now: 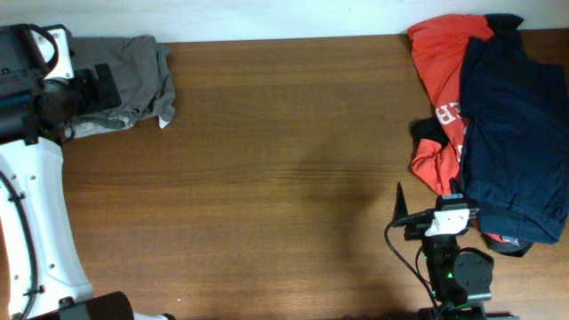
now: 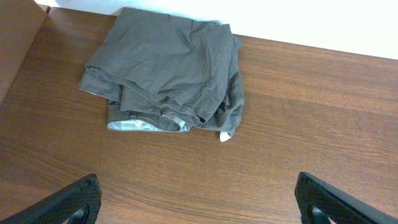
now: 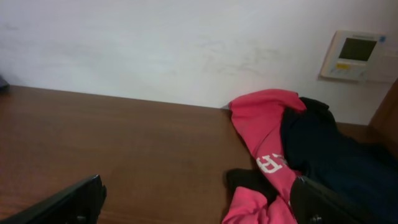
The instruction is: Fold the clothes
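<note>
White "R" on red T-shirt [image 3: 261, 127]

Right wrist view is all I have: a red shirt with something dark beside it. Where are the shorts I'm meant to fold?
Observer: The grey shorts lie at the far left corner of the table, opposite the red T-shirt.
Operator: Is the left arm holding them?
Observer: No. The left gripper is open and empty, with the shorts ahead of its fingers.
Operator: Are they lying flat?
Observer: No. They are wrinkled and doubled over, with pale lining showing along one edge.
</note>
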`<state>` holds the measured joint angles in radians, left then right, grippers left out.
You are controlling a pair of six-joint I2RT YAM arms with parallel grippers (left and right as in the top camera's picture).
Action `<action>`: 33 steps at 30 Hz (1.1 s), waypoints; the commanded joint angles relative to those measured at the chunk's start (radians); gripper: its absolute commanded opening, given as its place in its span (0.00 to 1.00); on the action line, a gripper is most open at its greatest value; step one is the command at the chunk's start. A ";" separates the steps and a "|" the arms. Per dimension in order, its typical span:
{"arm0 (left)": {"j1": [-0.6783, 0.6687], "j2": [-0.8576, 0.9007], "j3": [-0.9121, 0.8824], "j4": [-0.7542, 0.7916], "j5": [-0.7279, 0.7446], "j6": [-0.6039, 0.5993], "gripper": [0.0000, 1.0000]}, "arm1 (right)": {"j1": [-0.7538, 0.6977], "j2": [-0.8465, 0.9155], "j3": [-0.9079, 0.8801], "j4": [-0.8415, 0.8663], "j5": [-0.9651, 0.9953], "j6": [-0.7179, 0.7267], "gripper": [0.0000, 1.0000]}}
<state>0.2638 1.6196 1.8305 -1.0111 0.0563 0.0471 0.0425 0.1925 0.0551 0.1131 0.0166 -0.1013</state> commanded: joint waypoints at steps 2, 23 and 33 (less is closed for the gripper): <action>0.000 -0.004 0.001 -0.002 0.007 -0.010 0.99 | -0.010 -0.072 -0.040 -0.013 -0.009 0.004 0.99; 0.000 -0.004 0.001 -0.002 0.007 -0.010 0.99 | -0.011 -0.187 -0.050 -0.193 -0.009 0.004 0.99; 0.000 -0.004 0.001 -0.002 0.008 -0.010 0.99 | -0.011 -0.187 -0.050 -0.193 -0.009 0.004 0.99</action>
<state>0.2638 1.6196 1.8305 -1.0115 0.0563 0.0471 0.0418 0.0147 0.0105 -0.0727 0.0128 -0.1009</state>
